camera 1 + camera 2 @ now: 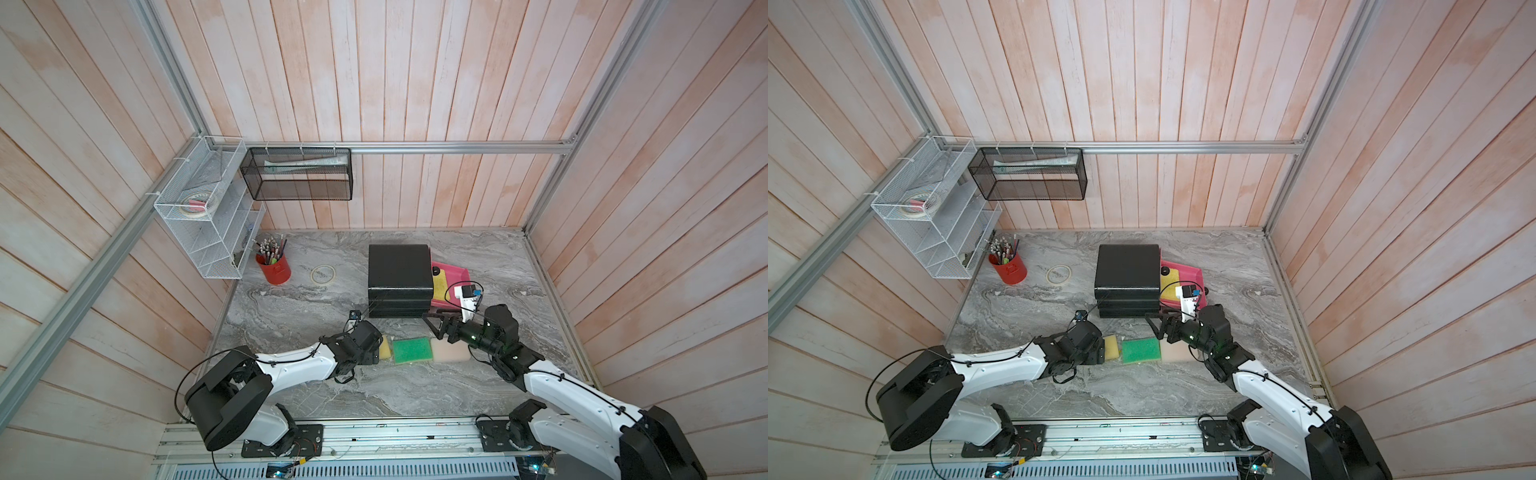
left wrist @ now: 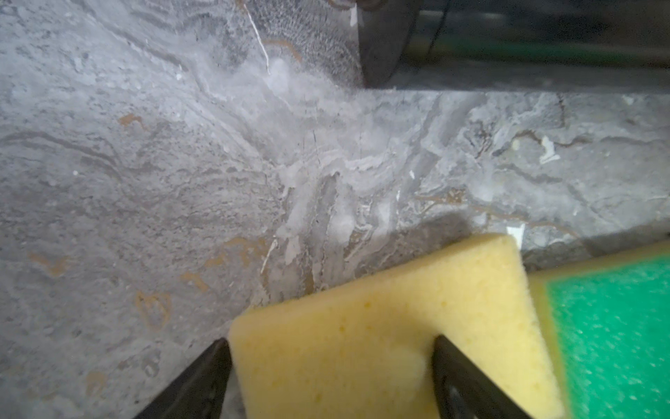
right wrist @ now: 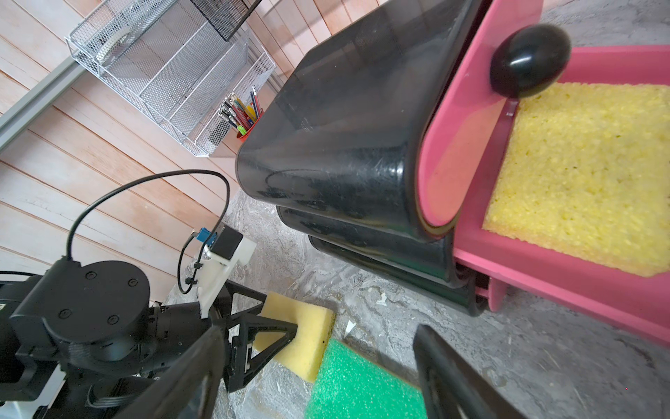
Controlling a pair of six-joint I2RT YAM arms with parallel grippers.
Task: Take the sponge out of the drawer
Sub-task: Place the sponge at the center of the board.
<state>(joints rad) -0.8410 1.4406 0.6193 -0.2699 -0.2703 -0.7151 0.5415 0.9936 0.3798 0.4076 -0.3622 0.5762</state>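
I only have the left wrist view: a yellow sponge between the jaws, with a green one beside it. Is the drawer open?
Observer: Yes. The pink drawer is pulled out of the black cabinet.
Operator: Is anything in it?
Observer: Another yellow sponge lies flat inside.
Operator: Where is the other arm?
Observer: The right gripper hangs close to the cabinet, jaws open, with nothing between them.
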